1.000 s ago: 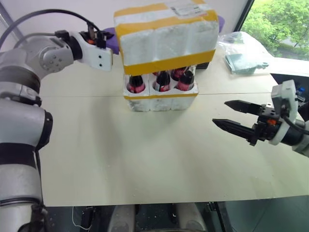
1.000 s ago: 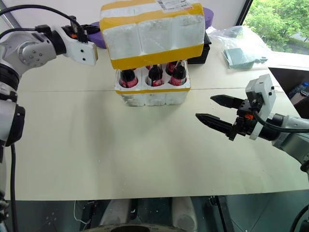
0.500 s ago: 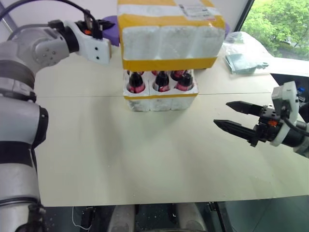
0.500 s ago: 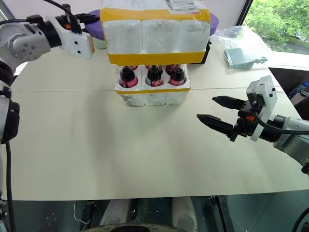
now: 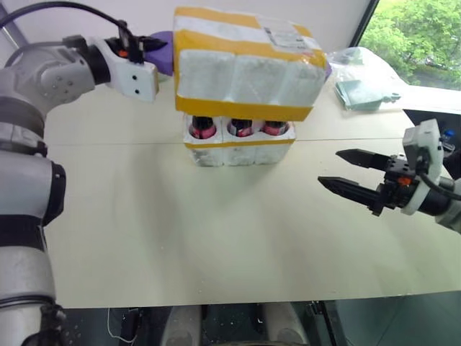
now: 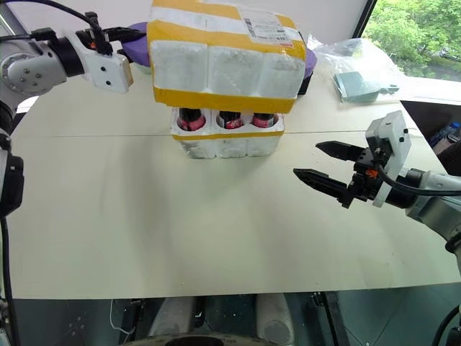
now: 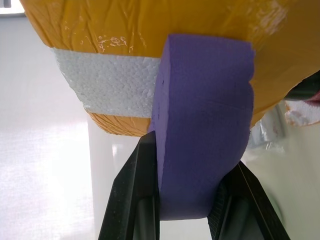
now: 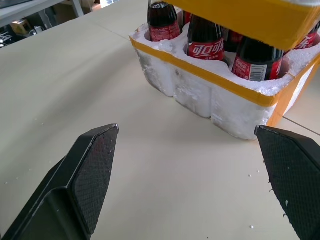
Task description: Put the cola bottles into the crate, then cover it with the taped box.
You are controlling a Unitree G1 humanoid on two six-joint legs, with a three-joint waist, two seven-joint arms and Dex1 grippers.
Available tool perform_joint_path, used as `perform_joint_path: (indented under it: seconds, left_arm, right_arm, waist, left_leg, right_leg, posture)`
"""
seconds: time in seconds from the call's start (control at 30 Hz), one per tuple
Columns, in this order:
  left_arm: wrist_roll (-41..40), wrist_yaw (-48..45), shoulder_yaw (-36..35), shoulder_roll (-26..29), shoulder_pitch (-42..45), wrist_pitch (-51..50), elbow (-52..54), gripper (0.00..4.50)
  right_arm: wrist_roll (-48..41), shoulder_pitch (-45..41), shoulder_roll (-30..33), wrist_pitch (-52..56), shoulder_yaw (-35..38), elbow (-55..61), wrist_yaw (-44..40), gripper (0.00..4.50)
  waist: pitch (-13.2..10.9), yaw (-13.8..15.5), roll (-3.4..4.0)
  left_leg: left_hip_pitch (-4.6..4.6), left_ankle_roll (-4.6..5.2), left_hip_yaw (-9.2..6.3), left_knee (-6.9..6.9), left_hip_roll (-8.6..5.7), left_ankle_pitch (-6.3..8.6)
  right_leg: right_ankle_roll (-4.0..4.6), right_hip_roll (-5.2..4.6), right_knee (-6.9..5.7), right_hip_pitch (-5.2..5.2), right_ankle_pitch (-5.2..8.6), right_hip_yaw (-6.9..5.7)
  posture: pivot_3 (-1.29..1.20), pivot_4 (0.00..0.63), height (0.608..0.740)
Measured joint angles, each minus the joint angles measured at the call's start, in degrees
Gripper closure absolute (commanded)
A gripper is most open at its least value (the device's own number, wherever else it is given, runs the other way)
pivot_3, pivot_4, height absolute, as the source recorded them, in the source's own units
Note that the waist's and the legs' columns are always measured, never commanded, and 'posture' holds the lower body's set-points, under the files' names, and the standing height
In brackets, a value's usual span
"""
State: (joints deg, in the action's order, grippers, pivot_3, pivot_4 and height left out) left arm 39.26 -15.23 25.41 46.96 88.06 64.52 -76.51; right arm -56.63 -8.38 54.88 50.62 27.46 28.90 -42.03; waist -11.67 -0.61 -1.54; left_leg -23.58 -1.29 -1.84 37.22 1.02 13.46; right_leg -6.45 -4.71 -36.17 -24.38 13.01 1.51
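Lowering the taped box [image 5: 245, 72] squarely is the job: in the head views it hangs tilted over the crate [image 5: 241, 144], just right of the left gripper [image 5: 148, 45].

Left wrist view: the fingers [image 7: 132, 200] pinch a purple handle [image 7: 202, 125] (fixed to the box).

Right wrist view: spread fingers [image 8: 90, 170] idle, cola bottles [image 8: 205, 45] ahead in their wells, the box edge overhanging them.

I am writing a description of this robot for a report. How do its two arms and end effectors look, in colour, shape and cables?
Both arms have silver-grey rounded shells with black joint sections. The left arm carries a black cable looping over it and ends in a white block-shaped wrist housing. The left end effector and the right end effector each have two black, tapered fingers; the right one's pads are finely textured, with an orange detail near its white housing.
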Motion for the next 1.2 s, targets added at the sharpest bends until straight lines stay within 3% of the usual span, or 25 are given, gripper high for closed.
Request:
perform_joint_path:
  seconds: [0.3,0.9,1.0,1.17,1.2]
  left_arm:
    - [1.9,1.8,0.9,-1.1,-1.2,-9.1,0.0,3.67]
    - [3.9,3.0,3.0,-2.3,-2.4,-7.6,0.0,3.67]
    - [3.8,2.5,3.0,-2.3,-2.4,-7.4,0.0,2.57]
    - [3.7,1.0,3.0,-1.8,-2.4,-6.7,-0.1,0.04]
    - [3.7,0.4,3.0,-1.6,-2.4,-6.4,-0.1,0.04]
  right_arm:
    - [0.1,0.0,0.0,0.0,0.0,0.0,0.1,0.0]
    - [-0.7,1.2,0.0,0.2,0.6,0.3,1.6,0.0]
    - [-0.7,1.2,0.0,0.2,0.6,0.3,1.8,0.0]
    - [-0.7,1.0,-0.1,0.2,0.4,0.3,1.9,0.0]
    - [-0.7,1.0,-0.2,0.2,0.4,0.3,1.9,0.0]
  waist:
    - [0.0,-0.2,0.0]
    - [0.0,-0.1,0.0]
    - [0.0,-0.1,0.0]
    - [0.0,-0.1,0.0]
    - [0.0,-0.1,0.0]
  left_leg:
    - [0.02,0.0,0.0,0.01,0.0,0.0]
    - [0.02,0.0,0.0,0.06,0.0,0.0]
    - [0.02,0.0,0.0,0.06,0.0,0.0]
    - [0.02,0.0,0.0,0.05,0.0,0.0]
    - [0.02,0.0,0.0,0.05,0.0,0.0]
  right_leg:
    - [-0.01,0.0,-0.04,0.0,0.0,0.0]
    - [-0.02,0.0,-0.05,0.01,-0.01,0.01]
    - [-0.02,0.0,-0.05,0.01,-0.01,0.01]
    - [-0.02,0.0,-0.05,0.01,-0.01,0.01]
    - [-0.02,0.0,-0.05,0.01,-0.01,0.01]
  posture:
    - [0.0,0.15,0.739]
    - [0.0,0.15,0.739]
    - [0.0,0.15,0.739]
    - [0.0,0.15,0.739]
    - [0.0,0.15,0.739]
